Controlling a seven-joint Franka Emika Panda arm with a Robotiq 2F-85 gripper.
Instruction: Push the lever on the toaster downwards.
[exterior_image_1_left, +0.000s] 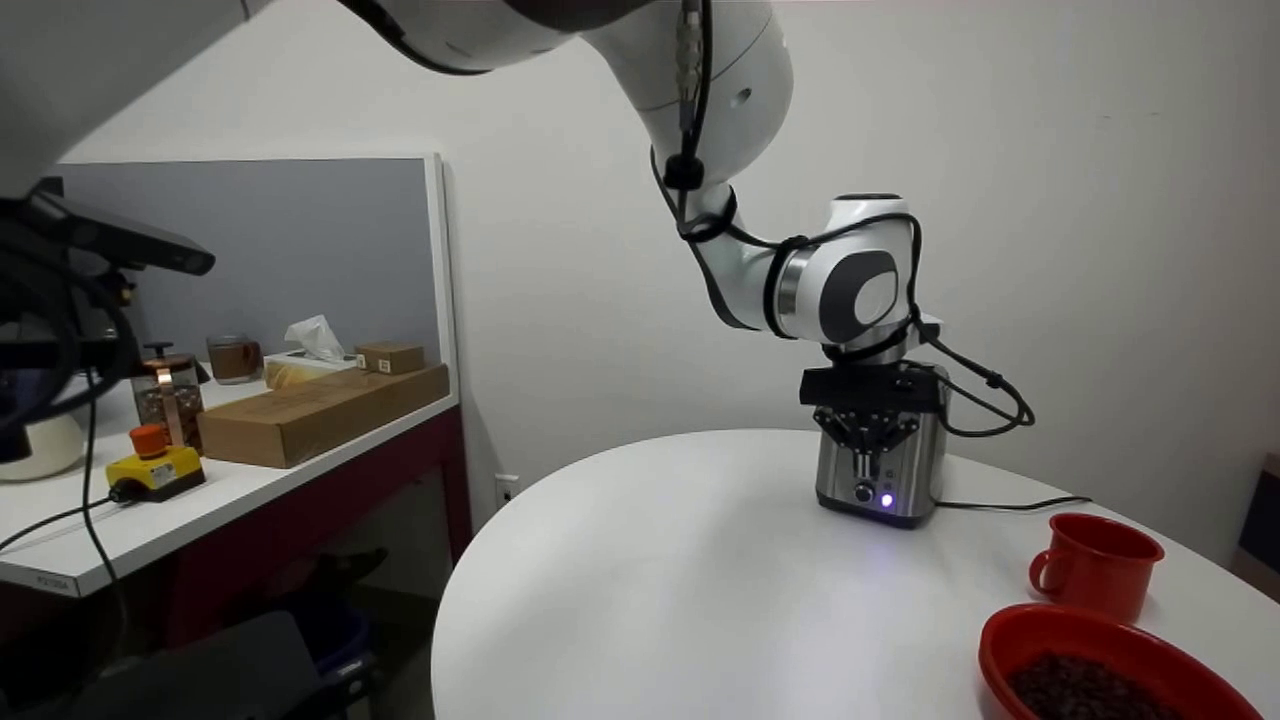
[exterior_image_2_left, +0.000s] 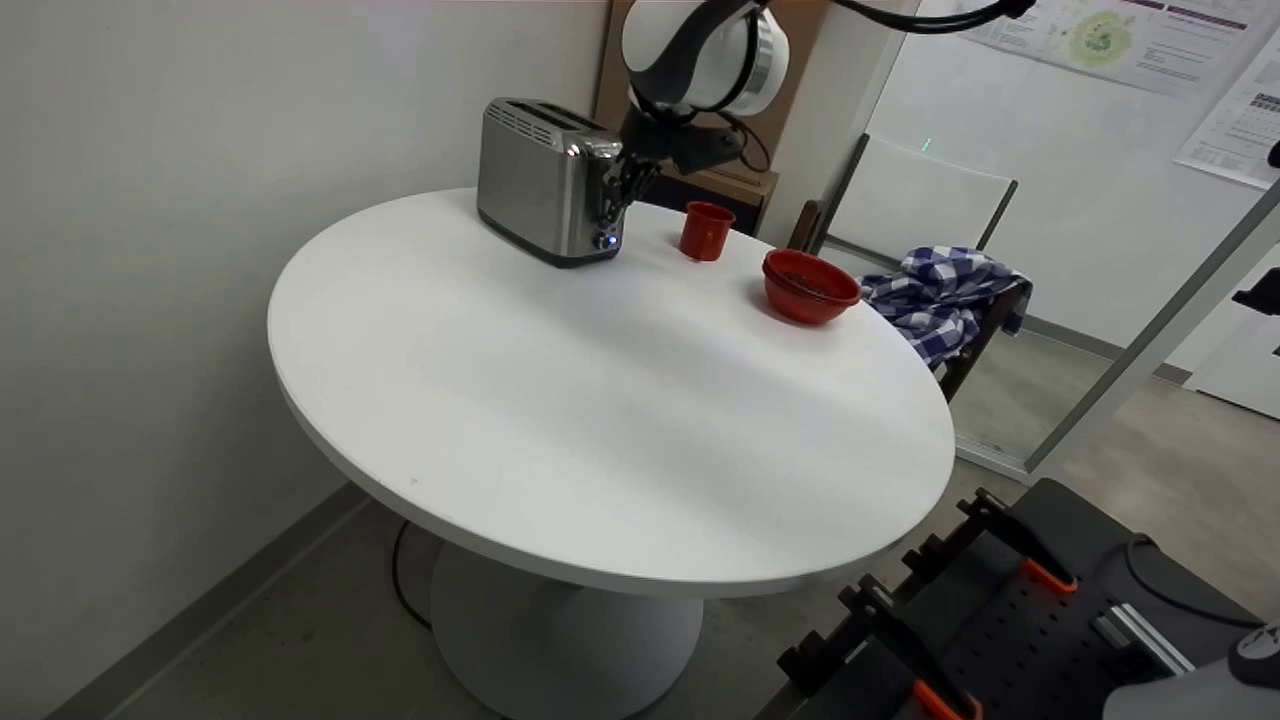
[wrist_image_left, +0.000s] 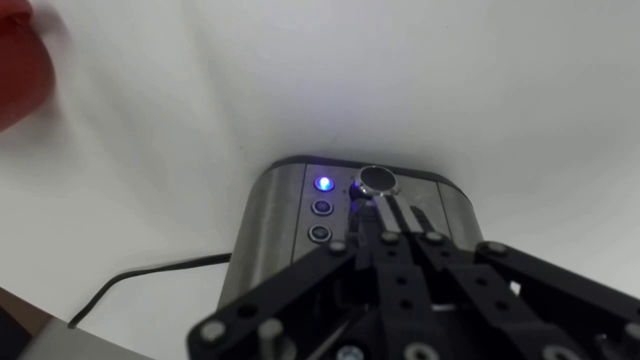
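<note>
Red mug (exterior_image_1_left: 1100, 575) and red bowl (exterior_image_2_left: 810, 308) parked near edge of round table (exterior_image_2_left: 600, 440), dark bits (exterior_image_1_left: 1085, 690) held in bowl. In an exterior view, long cardboard box (exterior_image_1_left: 330, 415) laid near edge of white desk (exterior_image_1_left: 230, 485), small box (exterior_image_1_left: 390, 358) stacked on top. Checked cloth (exterior_image_2_left: 930, 300) seen past table edge.

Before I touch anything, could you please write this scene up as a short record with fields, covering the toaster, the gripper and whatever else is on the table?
toaster: silver, upright on the round white table
gripper: shut, at the toaster's control end, tips close to the round knob; contact unclear
lever: cannot be made out around the gripper; position unclear
indicator light: lit blue, beside the knob
red mug: upright, near the red bowl
bowl contents: small dark pieces
</note>
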